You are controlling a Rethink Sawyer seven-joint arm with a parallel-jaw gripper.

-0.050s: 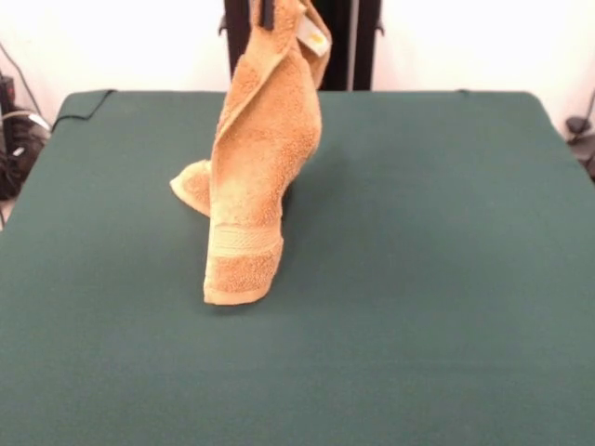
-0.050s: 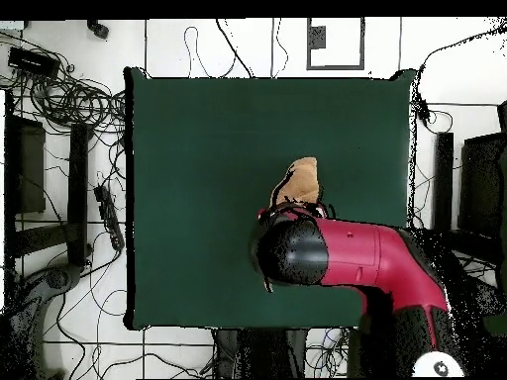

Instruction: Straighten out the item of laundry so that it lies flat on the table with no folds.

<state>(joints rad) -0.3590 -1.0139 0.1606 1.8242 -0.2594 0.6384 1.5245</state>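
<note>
One broad table (image 1: 446, 307) draped in dark green cloth fills nearly the whole scene, far bigger than anything on it. Above it in the overhead view the red and black arm (image 2: 366, 259) reaches over the table's middle, and its end effector (image 1: 267, 11), showing only as dark tips at the top edge of the front view, is clenched on an upper corner of the towel (image 1: 256, 177). That orange-tan terry towel hangs lifted and twisted into a narrow column, its lower end with a flat woven band (image 1: 244, 242) resting on the cloth left of centre, one loose corner sticking out to the side. A small white label (image 1: 313, 37) sits near the gripped top. I judge the towel light, soft and limp, with no stiffness to hold shape, so it will drape and fold wherever slack gathers; corners or the firmer woven bands look the best places to hold.
</note>
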